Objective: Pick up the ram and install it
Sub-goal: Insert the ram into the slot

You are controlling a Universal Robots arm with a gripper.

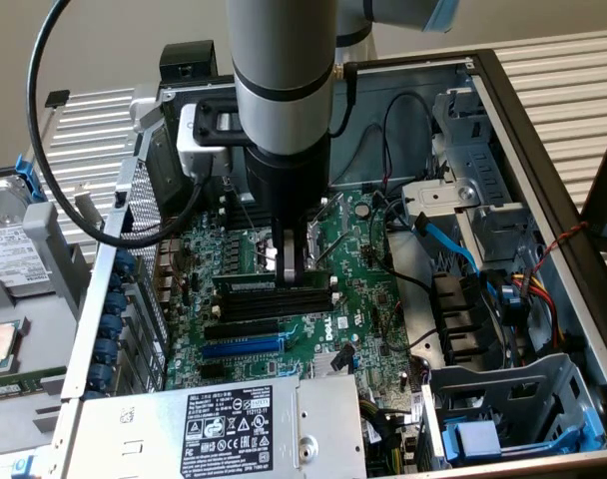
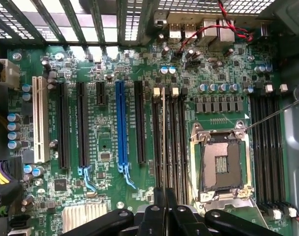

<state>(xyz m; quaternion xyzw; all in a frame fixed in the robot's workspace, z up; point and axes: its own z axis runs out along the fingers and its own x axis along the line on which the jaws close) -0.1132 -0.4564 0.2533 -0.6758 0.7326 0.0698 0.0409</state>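
The ram (image 1: pixel 246 283), a thin green stick with dark chips, stands on edge along the bank of black memory slots (image 1: pixel 274 302) on the motherboard. In the exterior view my gripper (image 1: pixel 292 267) comes straight down onto its upper edge, fingers shut on it near the middle. The wrist view shows the ram (image 2: pixel 163 142) edge-on as a thin line running away from the gripper (image 2: pixel 163 196), lined up with one of the black slots (image 2: pixel 175 142). Whether it is fully seated I cannot tell.
The open computer case has a blue slot (image 1: pixel 242 347) beside the memory bank, an empty CPU socket (image 2: pixel 223 162), and a second memory bank (image 2: pixel 267 147). A power supply (image 1: pixel 224 424), a blue cable (image 1: pixel 448 239) and a drive cage (image 1: pixel 503 419) stand around the board.
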